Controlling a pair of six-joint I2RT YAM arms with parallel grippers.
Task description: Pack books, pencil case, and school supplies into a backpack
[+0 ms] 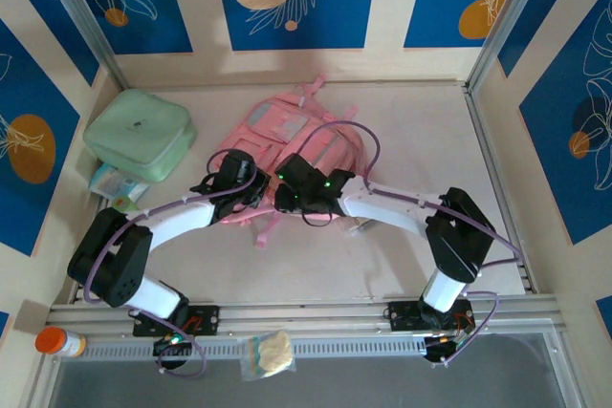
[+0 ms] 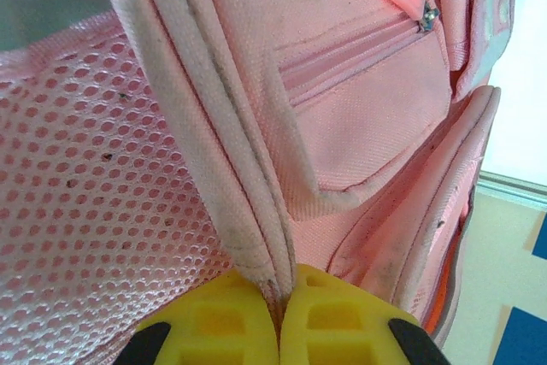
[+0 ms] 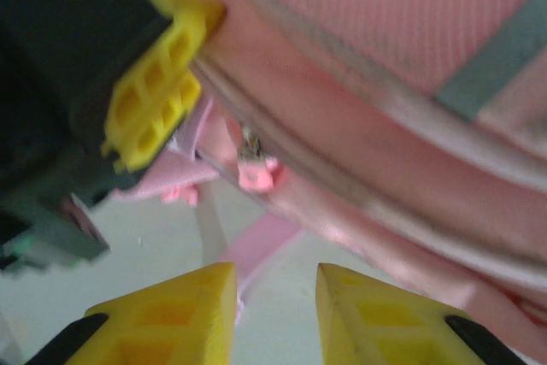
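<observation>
Left fingers (image 2: 342,324) clamp the backpack (image 1: 287,131) seam taut; right fingers (image 3: 175,314), narrowly parted and empty, should square up on the zipper pull (image 3: 256,175).

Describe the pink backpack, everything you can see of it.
The backpack is soft pink woven fabric, lying on the table, with a mesh pocket, zipped pockets, grey-green panels and loose straps. The left gripper is shut on a piped seam fold; the right gripper hovers open just short of a pink zipper pull.
</observation>
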